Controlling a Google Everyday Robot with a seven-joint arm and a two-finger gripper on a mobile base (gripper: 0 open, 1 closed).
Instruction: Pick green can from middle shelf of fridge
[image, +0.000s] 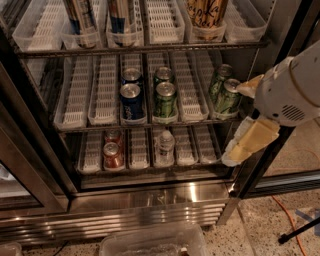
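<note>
The fridge (150, 200) stands open in front of me. Its middle shelf (75, 100) holds white slotted lane trays. Two green cans stand in the centre lane, one in front (165, 100) and one behind (163, 75). Two more green cans (227, 97) stand in the right lane. Two blue cans (132, 100) stand in the lane left of centre. My gripper (241, 149), cream-coloured on a white arm (287, 92), hangs at the right, just in front of and below the right-lane green cans, and touches no can.
The top shelf holds tall cans (80, 15) and a gold can (206, 12). The lower shelf holds two red cans (113, 155) and a water bottle (165, 145). A dark door frame (295, 30) stands right. A clear plastic tub (150, 242) and an orange cable (290, 215) lie on the floor.
</note>
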